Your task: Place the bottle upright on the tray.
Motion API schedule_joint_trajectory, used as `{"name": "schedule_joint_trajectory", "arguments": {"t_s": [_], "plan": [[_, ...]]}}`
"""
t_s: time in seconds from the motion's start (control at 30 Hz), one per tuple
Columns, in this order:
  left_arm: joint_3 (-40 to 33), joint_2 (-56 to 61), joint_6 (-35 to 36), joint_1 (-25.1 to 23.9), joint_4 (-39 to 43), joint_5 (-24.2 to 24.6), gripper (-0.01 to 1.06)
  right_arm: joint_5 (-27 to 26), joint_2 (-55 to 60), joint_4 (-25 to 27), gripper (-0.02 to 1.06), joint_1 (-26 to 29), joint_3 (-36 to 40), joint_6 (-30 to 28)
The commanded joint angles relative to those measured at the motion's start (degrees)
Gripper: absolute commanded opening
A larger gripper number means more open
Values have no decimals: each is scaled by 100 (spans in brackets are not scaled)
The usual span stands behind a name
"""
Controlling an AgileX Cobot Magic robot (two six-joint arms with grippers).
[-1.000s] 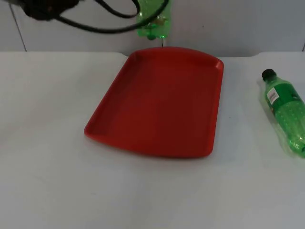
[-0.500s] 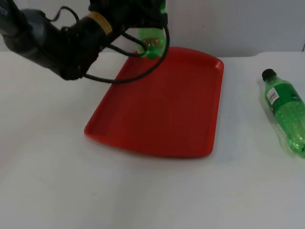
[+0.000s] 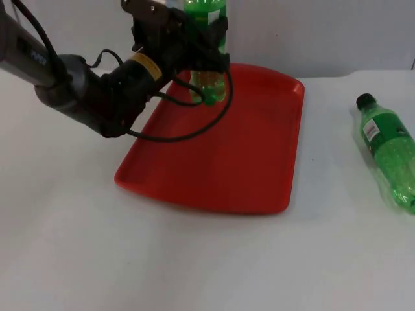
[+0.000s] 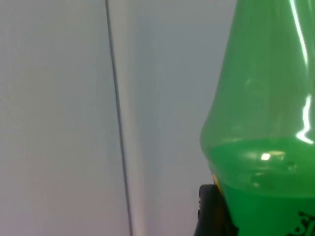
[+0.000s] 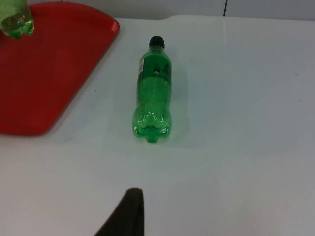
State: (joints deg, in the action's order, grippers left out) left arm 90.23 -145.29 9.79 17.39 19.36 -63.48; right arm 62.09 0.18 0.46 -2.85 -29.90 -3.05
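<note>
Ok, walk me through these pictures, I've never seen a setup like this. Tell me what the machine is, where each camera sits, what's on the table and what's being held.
This is a robot with two black arms, each ending in a two-finger gripper, working at a white table.

The top view comes from a fixed camera looking down on the table. The other two come from cameras on the arms' wrists, looking along each gripper.

On the table lies a red tray. To its right a second green bottle lies on its side, black cap on; the right wrist view looks at it while that arm waits.

The left gripper holds a green bottle upright over the far end of the tray. The left wrist view shows that bottle up close against the grey wall. Whether its base touches the tray yet, I cannot tell.
</note>
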Motion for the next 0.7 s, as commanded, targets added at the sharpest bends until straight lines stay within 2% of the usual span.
{"name": "schedule_joint_trajectory", "arguments": {"t_s": [0.0, 0.3, 0.4, 0.67], "plan": [[42, -63, -215, -8, -220, -286, 0, -34, -18, 14, 105, 21, 35, -35], [42, -245, -228, -8, -208, -356, 0, -34, -18, 14, 105, 21, 35, -35], [42, -266, -228, -8, -137, -145, 0, -34, -18, 14, 105, 21, 35, -35], [32, -269, -228, -8, -82, -146, 0, -34, -18, 14, 105, 21, 35, -35]]}}
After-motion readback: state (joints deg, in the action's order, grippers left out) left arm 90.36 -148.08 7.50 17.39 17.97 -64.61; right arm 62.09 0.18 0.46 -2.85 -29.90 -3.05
